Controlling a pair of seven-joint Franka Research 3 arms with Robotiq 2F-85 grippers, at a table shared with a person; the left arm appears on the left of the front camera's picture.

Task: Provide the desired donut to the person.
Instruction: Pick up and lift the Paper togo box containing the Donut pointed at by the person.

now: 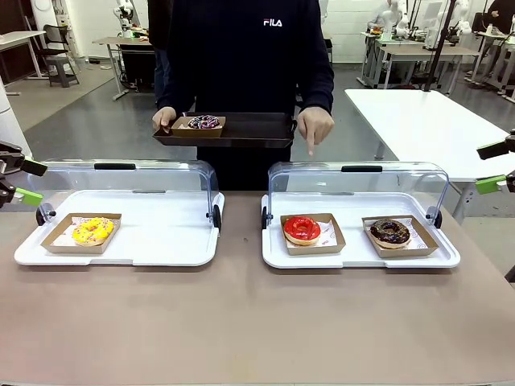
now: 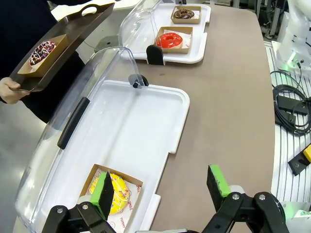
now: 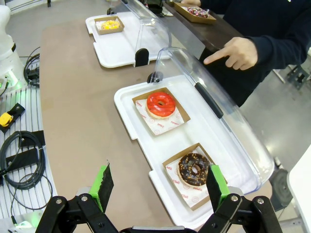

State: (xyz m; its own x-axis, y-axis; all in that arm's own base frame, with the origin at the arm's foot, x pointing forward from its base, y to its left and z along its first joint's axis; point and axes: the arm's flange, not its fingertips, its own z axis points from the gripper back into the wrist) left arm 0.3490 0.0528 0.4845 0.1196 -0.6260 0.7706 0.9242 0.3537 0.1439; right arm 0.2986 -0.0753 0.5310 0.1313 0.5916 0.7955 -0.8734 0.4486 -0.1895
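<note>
The person [image 1: 241, 56] in a dark sweatshirt stands at the far side, one hand holding a black tray [image 1: 249, 133] that carries a sprinkled donut [image 1: 203, 122]. The other hand [image 1: 315, 126] points a finger down toward the red donut [image 1: 302, 229] in the right white tray [image 1: 362, 256]. A chocolate donut [image 1: 390, 232] sits beside it. A yellow donut [image 1: 93, 231] lies in the left white tray [image 1: 161, 249]. My left gripper [image 1: 14, 181] hovers open at the left edge, my right gripper [image 1: 497, 166] open at the right edge. Both are apart from the trays.
Each white tray has a clear hinged lid [image 1: 358, 189] raised at its far side. Cables [image 3: 24, 162] lie off the table's end. The brown table's [image 1: 241, 322] near half is bare. A white table [image 1: 426, 121] stands behind at the right.
</note>
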